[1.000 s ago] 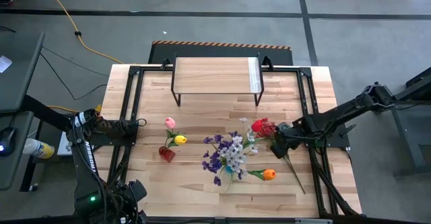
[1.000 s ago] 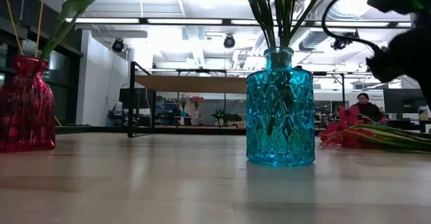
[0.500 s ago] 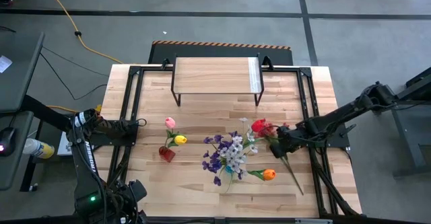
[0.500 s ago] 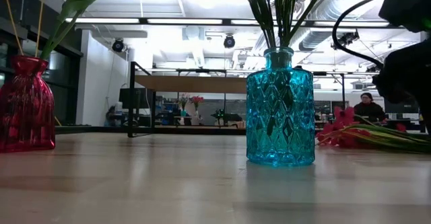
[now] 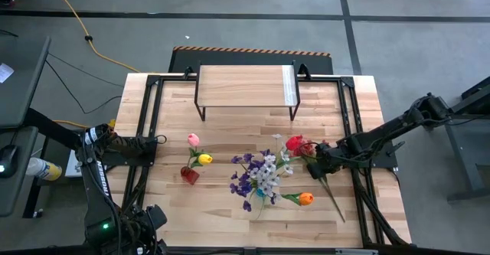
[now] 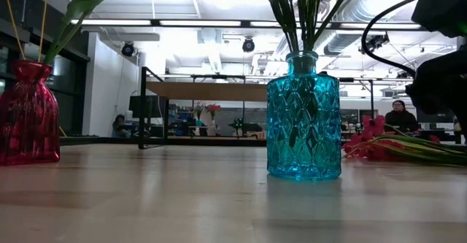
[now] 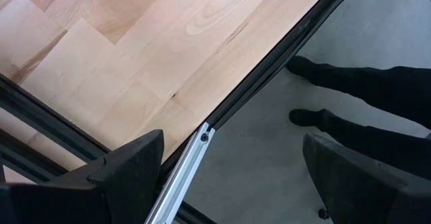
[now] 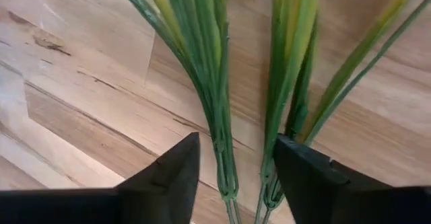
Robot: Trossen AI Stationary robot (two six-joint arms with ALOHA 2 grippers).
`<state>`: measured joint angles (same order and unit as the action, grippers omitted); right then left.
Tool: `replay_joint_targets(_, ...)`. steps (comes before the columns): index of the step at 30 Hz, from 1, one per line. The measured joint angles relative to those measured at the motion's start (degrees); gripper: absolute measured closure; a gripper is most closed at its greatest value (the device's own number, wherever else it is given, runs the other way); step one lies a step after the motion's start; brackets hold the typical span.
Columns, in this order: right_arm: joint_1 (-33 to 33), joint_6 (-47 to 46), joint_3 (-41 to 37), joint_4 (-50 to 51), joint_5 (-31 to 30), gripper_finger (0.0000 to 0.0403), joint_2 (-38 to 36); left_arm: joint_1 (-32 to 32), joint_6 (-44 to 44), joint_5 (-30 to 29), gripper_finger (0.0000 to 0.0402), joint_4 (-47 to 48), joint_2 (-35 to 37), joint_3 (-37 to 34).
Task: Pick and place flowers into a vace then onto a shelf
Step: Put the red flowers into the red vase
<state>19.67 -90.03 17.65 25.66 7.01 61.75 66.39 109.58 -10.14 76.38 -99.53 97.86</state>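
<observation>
Red flowers [image 5: 298, 144] lie on the table right of centre, their long green stems [image 8: 222, 103] running toward the near right. My right gripper [image 8: 236, 177] points down over these stems, closing, one finger on each side of two stem bundles; touching cannot be told. A blue vase [image 6: 303, 115] holds purple and whitish sprays [image 5: 260, 174] and an orange tulip [image 5: 305, 198]. A red vase [image 6: 28, 112] holds a pink tulip [image 5: 193, 139] and a yellow tulip [image 5: 205, 159]. The shelf [image 5: 245, 86] stands at the far edge. My left gripper [image 7: 229, 177] waits open at the table's left edge.
Black metal frame rails [image 5: 149, 117] run along the table's left and right sides. A person's dark legs [image 7: 363, 89] stand on the floor beyond the near edge. Bare wood lies between the vases and the shelf.
My right gripper has come down onto the stems of the red flowers and is now closing. In the low view the red flower heads and stems still lie on the table.
</observation>
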Motion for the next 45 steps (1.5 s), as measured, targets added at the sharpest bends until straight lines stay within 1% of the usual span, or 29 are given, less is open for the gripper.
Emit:
replay_joint_targets(7,0.03,-1.69,-0.26,0.48,-1.13,0.0325,0.07,0.0,0.02,0.01,0.0016,0.0,0.0,0.0)
replay_joint_targets(11,-0.12,-1.67,-0.36,-1.7,-2.89,0.0385,0.2,0.0,0.02,0.0,0.0016,0.0,0.0,0.0)
replay_joint_targets(12,-0.1,-1.69,-0.44,-2.49,-3.19,0.0392,0.16,0.0,0.02,-0.01,0.0016,0.0,0.0,0.0)
replay_joint_targets(17,-0.12,-3.94,-0.61,-8.08,-7.45,0.0383,0.27,0.0,0.02,-0.01,0.0016,0.0,0.0,0.0)
replay_joint_targets(21,-0.17,-4.13,-0.58,-11.28,-10.77,0.0396,0.26,0.0,0.02,-0.01,0.0016,0.0,0.0,0.0)
replay_joint_targets(30,-0.28,-4.66,-0.46,-14.3,-10.17,0.0397,-1.26,0.0,-0.62,0.01,0.0016,0.0,0.0,0.0)
replay_joint_targets(36,-0.28,-4.54,-0.44,-13.98,-9.92,0.0399,-7.4,0.0,-1.75,0.33,0.0016,-0.02,0.0,0.0)
replay_joint_targets(41,-0.28,-4.37,-0.33,-11.54,-10.74,0.04,-15.1,0.0,-1.75,0.34,0.0016,0.0,0.0,0.0)
replay_joint_targets(45,-0.28,-4.44,-0.33,-8.03,-13.02,0.0401,-21.91,0.0,-1.77,0.34,0.0016,0.02,0.0,0.0)
